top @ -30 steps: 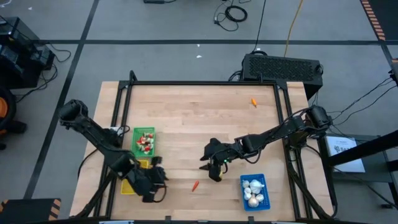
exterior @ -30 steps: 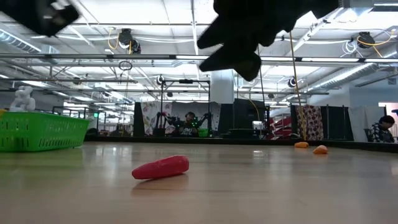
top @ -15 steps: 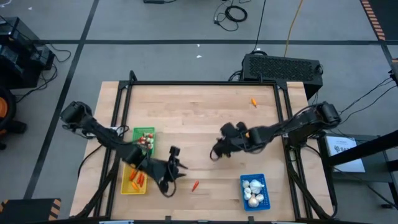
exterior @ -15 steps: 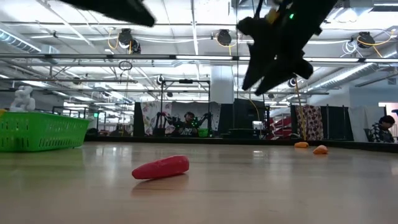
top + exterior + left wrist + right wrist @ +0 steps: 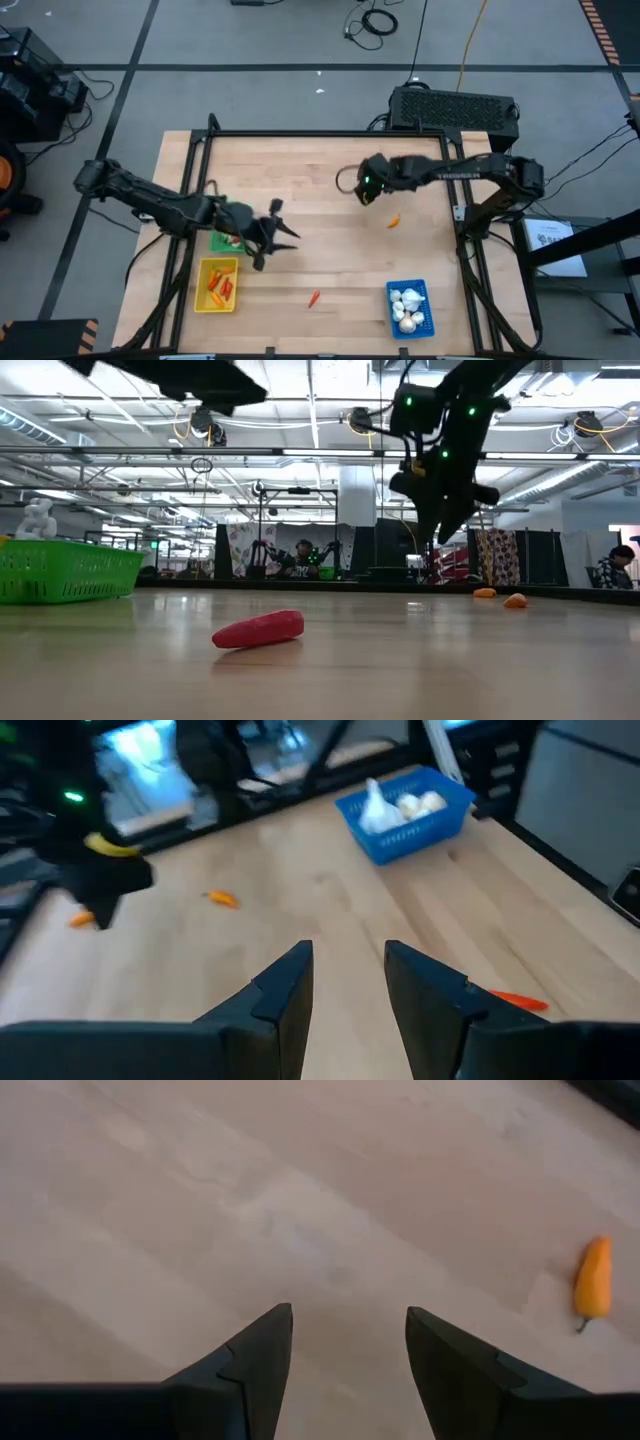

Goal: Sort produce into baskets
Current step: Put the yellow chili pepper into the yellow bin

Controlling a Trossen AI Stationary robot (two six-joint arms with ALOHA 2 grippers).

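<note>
A small red carrot-shaped plastic piece lies loose on the wooden tabletop, between the yellow plastic basket and the blue plastic basket. Two orange pieces are seen farther back. Fetching seems the step in hand. The left pincer is held spread and empty; the right pincer, likewise spread, is held above bare wood. A descent onto a loose piece is called for next.

Wooden table carries three baskets, scattered produce.
</note>
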